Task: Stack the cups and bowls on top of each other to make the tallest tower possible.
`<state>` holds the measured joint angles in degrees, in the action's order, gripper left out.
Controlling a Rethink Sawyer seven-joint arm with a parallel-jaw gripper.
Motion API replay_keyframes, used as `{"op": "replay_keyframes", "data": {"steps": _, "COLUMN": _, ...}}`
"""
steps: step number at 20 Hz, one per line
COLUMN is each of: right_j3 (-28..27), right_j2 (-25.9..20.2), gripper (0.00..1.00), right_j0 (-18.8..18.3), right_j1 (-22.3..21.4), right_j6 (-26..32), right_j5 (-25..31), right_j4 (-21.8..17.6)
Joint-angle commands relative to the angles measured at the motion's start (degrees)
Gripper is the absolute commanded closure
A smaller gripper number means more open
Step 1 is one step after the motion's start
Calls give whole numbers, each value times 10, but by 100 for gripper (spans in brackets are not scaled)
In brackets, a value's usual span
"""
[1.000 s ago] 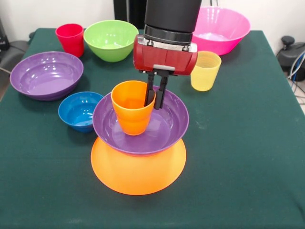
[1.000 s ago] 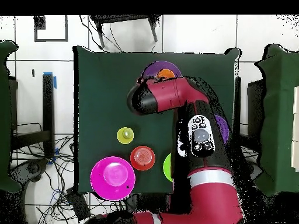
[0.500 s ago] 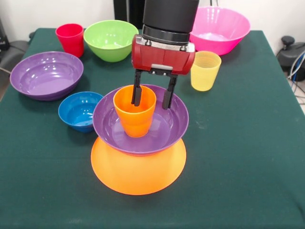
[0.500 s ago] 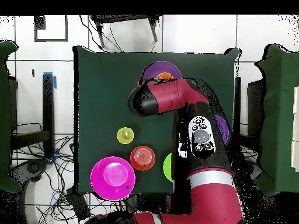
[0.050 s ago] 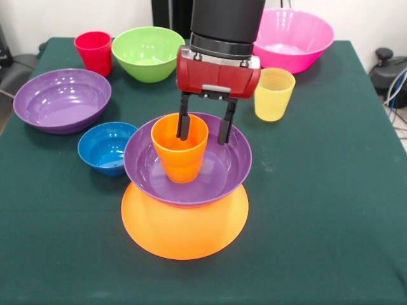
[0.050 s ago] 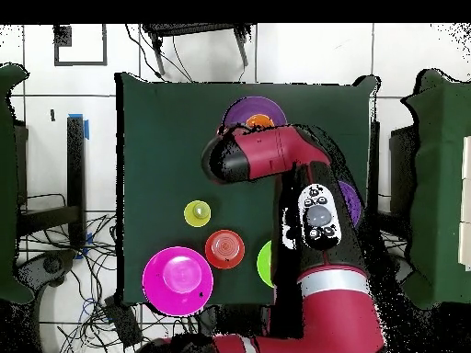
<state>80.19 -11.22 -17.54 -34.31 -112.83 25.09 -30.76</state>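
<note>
Purple bowl (image 5: 63, 100), far left, spare. Blue bowl (image 5: 105, 147), left of tower, near gripper's reach. Orange cup (image 5: 179, 146), upright in the tower's purple bowl (image 5: 222, 171). Gripper (image 5: 203, 130), spread, straddling cup's right rim, holding nothing.

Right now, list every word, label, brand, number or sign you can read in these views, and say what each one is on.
None can be read.
The cups and bowls, such as the orange cup and the purple bowl it sits in, are plain plastic with no print.
The end effector shows no lettering on its red housing.
The control panel on the arm has marks too small to read.
</note>
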Motion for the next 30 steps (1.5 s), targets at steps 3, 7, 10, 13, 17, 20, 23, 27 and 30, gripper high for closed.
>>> {"op": "replay_keyframes", "data": {"steps": 3, "right_j3": 48, "right_j2": -33, "gripper": 0, "right_j0": 3, "right_j1": -23, "right_j6": 18, "right_j5": 37, "right_j4": 11}}
{"op": "replay_keyframes", "data": {"steps": 7, "right_j3": 75, "right_j2": -32, "gripper": 0, "right_j0": -3, "right_j1": -50, "right_j6": 13, "right_j5": 27, "right_j4": 18}}
{"op": "replay_keyframes", "data": {"steps": 10, "right_j3": 102, "right_j2": -38, "gripper": 0, "right_j0": -16, "right_j1": -67, "right_j6": 18, "right_j5": 15, "right_j4": 21}}
{"op": "replay_keyframes", "data": {"steps": 13, "right_j3": 134, "right_j2": -48, "gripper": 0, "right_j0": -35, "right_j1": -86, "right_j6": 29, "right_j5": 9, "right_j4": 28}}
{"op": "replay_keyframes", "data": {"steps": 17, "right_j3": 178, "right_j2": -55, "gripper": 0, "right_j0": -60, "right_j1": -101, "right_j6": 29, "right_j5": -11, "right_j4": 26}}
{"op": "replay_keyframes", "data": {"steps": 20, "right_j3": 230, "right_j2": -71, "gripper": 0, "right_j0": -92, "right_j1": -94, "right_j6": 23, "right_j5": -48, "right_j4": 17}}
{"op": "replay_keyframes", "data": {"steps": 23, "right_j3": 272, "right_j2": -82, "gripper": 0, "right_j0": -116, "right_j1": -80, "right_j6": 11, "right_j5": -105, "right_j4": -7}}
{"op": "replay_keyframes", "data": {"steps": 27, "right_j3": 308, "right_j2": -53, "gripper": 0, "right_j0": -103, "right_j1": -84, "right_j6": -15, "right_j5": -128, "right_j4": -23}}
{"op": "replay_keyframes", "data": {"steps": 30, "right_j3": 326, "right_j2": -25, "gripper": 0, "right_j0": -89, "right_j1": -87, "right_j6": -31, "right_j5": -138, "right_j4": -25}}
